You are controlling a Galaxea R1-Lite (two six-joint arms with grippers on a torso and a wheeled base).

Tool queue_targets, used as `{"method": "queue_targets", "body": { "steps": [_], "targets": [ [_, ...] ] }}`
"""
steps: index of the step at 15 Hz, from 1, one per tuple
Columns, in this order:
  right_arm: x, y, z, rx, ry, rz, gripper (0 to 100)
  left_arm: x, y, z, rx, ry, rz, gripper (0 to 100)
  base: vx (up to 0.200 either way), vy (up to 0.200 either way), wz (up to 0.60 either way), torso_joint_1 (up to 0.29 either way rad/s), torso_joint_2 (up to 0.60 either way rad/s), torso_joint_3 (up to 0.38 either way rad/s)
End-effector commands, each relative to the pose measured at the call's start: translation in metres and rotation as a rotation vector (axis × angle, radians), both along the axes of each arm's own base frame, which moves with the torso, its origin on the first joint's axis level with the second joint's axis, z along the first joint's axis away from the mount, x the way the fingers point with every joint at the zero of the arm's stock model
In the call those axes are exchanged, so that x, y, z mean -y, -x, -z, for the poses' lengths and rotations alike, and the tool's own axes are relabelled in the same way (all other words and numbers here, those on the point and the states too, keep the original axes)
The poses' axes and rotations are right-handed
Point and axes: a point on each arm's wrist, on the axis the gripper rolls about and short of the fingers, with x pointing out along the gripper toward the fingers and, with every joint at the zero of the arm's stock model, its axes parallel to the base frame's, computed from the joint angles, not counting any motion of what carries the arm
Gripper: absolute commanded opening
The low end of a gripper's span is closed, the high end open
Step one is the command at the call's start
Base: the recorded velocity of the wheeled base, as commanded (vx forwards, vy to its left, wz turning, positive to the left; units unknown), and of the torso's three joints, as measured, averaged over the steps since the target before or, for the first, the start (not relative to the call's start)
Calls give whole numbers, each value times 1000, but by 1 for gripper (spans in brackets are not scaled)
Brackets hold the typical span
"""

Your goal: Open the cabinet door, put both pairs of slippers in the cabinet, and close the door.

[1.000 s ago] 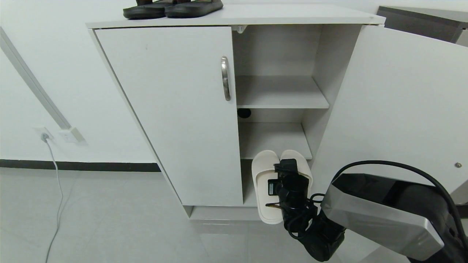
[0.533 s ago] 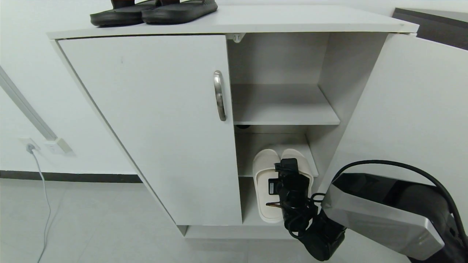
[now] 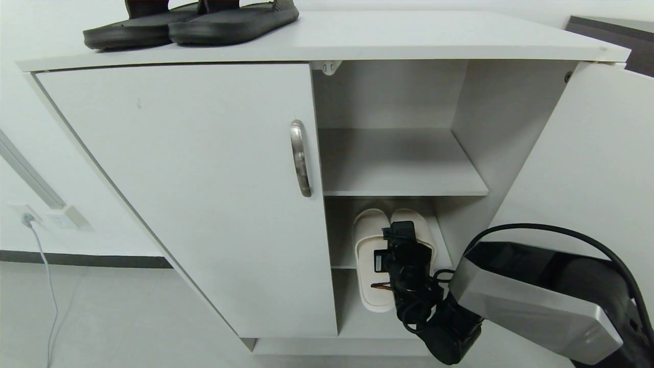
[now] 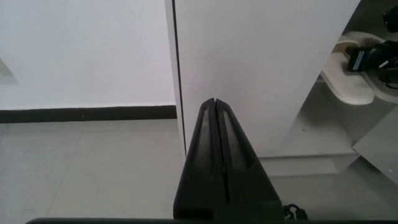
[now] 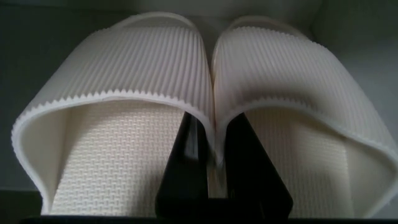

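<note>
The white cabinet (image 3: 409,41) has its left door (image 3: 194,179) closed and its right door (image 3: 587,168) swung open. A pair of black slippers (image 3: 189,23) lies on the cabinet's top at the left. My right gripper (image 3: 402,230) is shut on a pair of white slippers (image 3: 370,255), pinching their two inner walls together (image 5: 214,146). The toes of the white slippers (image 5: 124,93) point into the opening above the lower shelf (image 3: 340,250). My left gripper (image 4: 214,102) is shut and empty, low above the floor in front of the closed door.
The upper shelf (image 3: 398,163) is bare. A metal handle (image 3: 300,158) sits at the closed door's right edge. A wall socket with a cable (image 3: 25,220) is at the far left above open floor. Dark furniture (image 3: 613,30) stands behind the open door.
The head camera has come closer to the cabinet, which looks larger and lower. The white slippers' toes now reach in over the lower shelf. The right gripper's hold is unchanged.
</note>
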Motion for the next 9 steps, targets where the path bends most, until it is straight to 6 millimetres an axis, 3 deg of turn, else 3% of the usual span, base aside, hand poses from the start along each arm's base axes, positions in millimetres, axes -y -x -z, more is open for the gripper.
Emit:
{"method": "queue_targets", "body": {
  "steps": [1, 9],
  "targets": [
    [4, -5, -2, -2, 0, 2, 0, 0, 0, 0, -1, 0, 0, 0, 0, 0, 0, 0, 0, 0],
    [-5, -49, -24, -60, -44, 21, 0, 0, 0, 0, -1, 0, 0, 0, 0, 0, 0, 0, 0, 0]
  ]
}}
